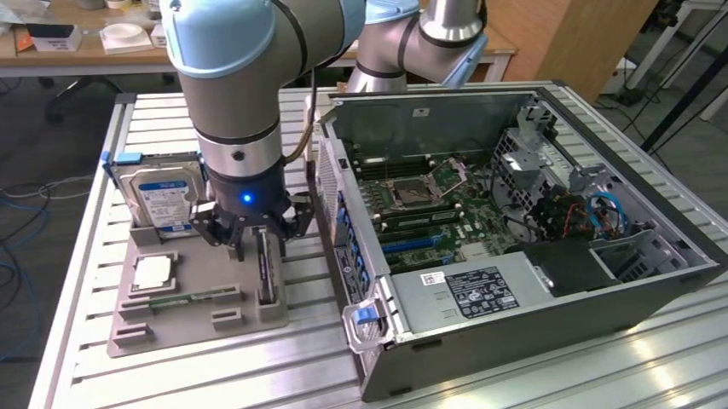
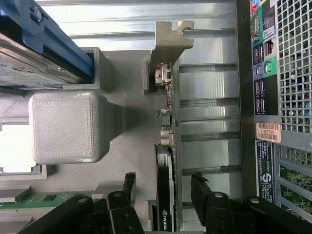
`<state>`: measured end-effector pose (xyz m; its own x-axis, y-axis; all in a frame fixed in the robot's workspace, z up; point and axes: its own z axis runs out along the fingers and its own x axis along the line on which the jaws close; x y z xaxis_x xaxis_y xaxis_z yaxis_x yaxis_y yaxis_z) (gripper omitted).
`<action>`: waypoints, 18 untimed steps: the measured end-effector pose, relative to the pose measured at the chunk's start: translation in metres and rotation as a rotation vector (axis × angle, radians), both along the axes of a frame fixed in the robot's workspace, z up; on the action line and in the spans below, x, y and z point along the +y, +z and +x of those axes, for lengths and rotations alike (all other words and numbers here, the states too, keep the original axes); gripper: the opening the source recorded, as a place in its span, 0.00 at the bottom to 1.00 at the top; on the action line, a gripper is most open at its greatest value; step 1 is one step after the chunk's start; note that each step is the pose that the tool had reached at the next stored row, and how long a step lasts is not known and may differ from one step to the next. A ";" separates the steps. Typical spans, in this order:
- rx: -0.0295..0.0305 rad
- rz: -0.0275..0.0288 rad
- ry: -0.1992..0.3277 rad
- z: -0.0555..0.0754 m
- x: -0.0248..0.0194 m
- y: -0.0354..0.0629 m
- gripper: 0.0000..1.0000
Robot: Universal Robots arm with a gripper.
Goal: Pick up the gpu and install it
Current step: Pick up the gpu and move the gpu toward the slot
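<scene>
Hanging low over the gray holder (image 1: 182, 328) on the table (image 1: 228, 379), the pincer (image 1: 252, 243) is spread apart, with one of its fingers (image 2: 127, 187) on each side of the gpu (image 1: 268, 273) and a gap showing on both sides. The gpu stands on edge in a slot of the holder, on the side nearest the computer case (image 1: 330, 183). In the wrist view the pincer (image 2: 165, 184) straddles the gpu's (image 2: 165, 161) thin edge, and the silver bracket (image 2: 170, 41) sits at the end away from the fingers. A hard drive (image 1: 165, 200) stands upright in the holder, and a memory stick (image 1: 182, 300) stands on its long edge in another slot. The case lies open on its side, just beside the holder.
</scene>
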<state>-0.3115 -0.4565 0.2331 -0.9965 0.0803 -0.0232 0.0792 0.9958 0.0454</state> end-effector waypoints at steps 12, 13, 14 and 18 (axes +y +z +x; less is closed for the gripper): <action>0.0000 -0.0001 0.000 0.000 -0.0018 0.0000 0.36; 0.0000 0.0000 0.000 0.000 -0.0018 0.0000 0.36; 0.0000 0.0000 0.000 0.000 -0.0018 0.0000 0.36; 0.0001 0.0000 0.000 0.000 -0.0019 -0.0001 0.35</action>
